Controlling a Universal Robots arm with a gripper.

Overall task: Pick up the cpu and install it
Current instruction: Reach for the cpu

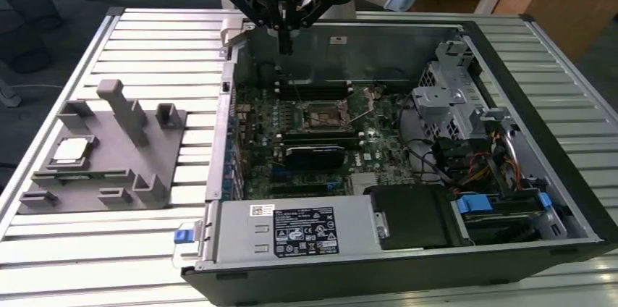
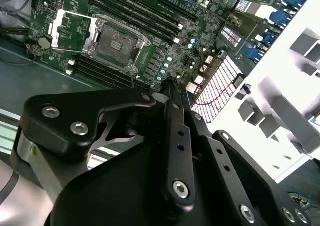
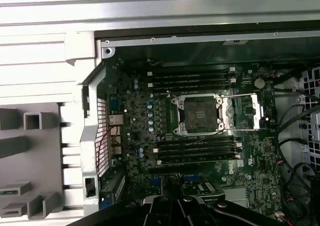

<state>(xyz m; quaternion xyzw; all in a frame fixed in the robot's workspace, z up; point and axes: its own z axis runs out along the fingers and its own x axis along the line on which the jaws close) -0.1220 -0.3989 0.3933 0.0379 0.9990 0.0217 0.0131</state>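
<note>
The cpu (image 1: 72,149), a small silvery square, lies in a recess of the grey fixture (image 1: 106,169) on the exterior view's left, outside the computer case (image 1: 540,177). My gripper (image 1: 285,45) hangs above the case's far wall, well away from the cpu. Its fingers (image 2: 172,111) are pressed together with nothing between them. The black socket (image 1: 323,115) on the green motherboard is uncovered, its metal frame (image 3: 247,113) swung aside and its bare contacts (image 3: 200,115) showing. The second wrist view shows the socket (image 2: 115,41) beyond the gripper (image 2: 167,86).
Long black memory sticks (image 3: 192,79) flank the socket on both sides. A drive cage (image 1: 454,97) and cables (image 1: 473,169) fill the case's right on the exterior view, and a power supply (image 1: 299,231) sits at the front. The ribbed metal table (image 1: 116,249) surrounds the case.
</note>
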